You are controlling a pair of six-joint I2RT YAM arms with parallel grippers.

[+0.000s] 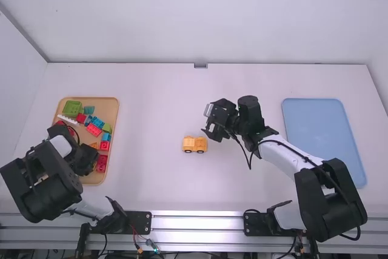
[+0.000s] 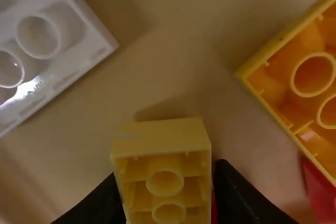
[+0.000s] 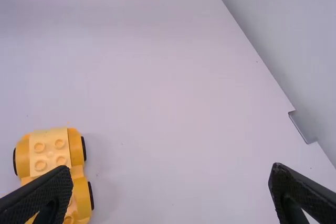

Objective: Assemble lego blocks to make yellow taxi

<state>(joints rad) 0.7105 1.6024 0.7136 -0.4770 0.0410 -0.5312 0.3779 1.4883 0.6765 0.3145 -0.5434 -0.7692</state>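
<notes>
In the high view my left gripper (image 1: 85, 163) is low over the wooden tray (image 1: 111, 110) at the left. The left wrist view has that gripper (image 2: 164, 187) part open around a small yellow block (image 2: 164, 140), whose hollow underside shows. My right gripper (image 1: 208, 128) hovers just up and right of the partly built yellow taxi (image 1: 194, 144), which stands on its wheels mid-table. Seen from the right wrist, the gripper (image 3: 172, 187) is wide open with nothing between its fingers, and the taxi (image 3: 50, 153) lies beside one finger.
Green, teal, blue and red blocks (image 1: 94, 130) fill much of the tray. A white block (image 2: 39, 40) and a yellow-orange block (image 2: 310, 82) lie upturned around the left gripper. A blue tray (image 1: 324, 137) rests on the table's right side.
</notes>
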